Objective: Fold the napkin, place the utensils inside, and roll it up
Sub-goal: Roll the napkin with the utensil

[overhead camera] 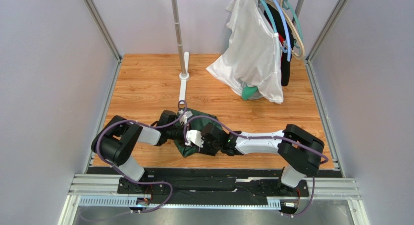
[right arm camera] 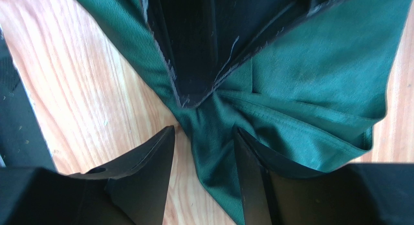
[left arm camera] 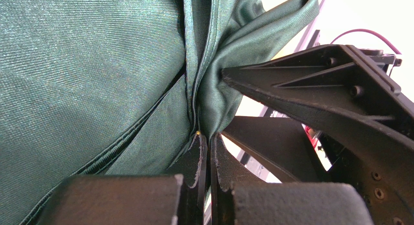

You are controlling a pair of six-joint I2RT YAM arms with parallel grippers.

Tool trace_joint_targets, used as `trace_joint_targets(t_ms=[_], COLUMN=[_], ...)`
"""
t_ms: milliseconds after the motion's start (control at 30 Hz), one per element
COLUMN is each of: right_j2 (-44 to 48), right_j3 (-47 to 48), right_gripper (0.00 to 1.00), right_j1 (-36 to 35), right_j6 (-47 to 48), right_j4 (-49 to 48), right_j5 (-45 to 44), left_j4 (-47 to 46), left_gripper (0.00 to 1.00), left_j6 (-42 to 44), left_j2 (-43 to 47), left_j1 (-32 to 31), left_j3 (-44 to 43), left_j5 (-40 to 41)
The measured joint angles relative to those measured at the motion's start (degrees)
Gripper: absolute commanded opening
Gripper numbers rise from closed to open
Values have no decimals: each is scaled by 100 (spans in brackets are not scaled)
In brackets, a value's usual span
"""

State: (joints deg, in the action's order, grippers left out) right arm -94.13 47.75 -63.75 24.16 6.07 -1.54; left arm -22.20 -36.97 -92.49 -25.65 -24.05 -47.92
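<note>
Green napkin [right arm camera: 301,79] bunched, fold unfinished: left gripper [left arm camera: 208,135] pinching its hem, right gripper [right arm camera: 204,133] open astride a pleat; utensils unseen, rolling pending.

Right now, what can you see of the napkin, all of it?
The napkin is dark green, finely woven cloth with a slight sheen and a stitched hem. It is bunched and creased rather than flat, and lies on the wooden table between the two arms. The left tool is shut on a gathered fold. The right tool stands open astride a twisted part.
</note>
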Motion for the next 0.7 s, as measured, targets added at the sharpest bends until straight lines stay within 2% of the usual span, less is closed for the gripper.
trace_joint_targets(t_ms=[100,200,333,500,533,600,700], right_j2=[-66,-111,-144,-164,-168,-192,-258], right_j3=[11,22,33,35,44,103,214], right_gripper=[48,40,22,11,5,3,0], right_j1=[2,9,7,9,9,17,33], right_j6=[42,98,144,208,225,238,221], right_j4=[-144,-208,-208,-190,-179,-107,-9], right_j5=[-15,0,63,164,190,238,260], left_j4=[2,0,-13,-39,-37,13,256], left_gripper=[0,0,0,3,8,13,37], left_j6=[2,2,7,42,50,109,247], left_j2=[0,0,0,0,7,59,197], left_j1=[4,9,31,46,55,59,55], left_j3=[0,0,0,0,0,-9,-68], left_j5=[-2,-4,0,13,15,59,210])
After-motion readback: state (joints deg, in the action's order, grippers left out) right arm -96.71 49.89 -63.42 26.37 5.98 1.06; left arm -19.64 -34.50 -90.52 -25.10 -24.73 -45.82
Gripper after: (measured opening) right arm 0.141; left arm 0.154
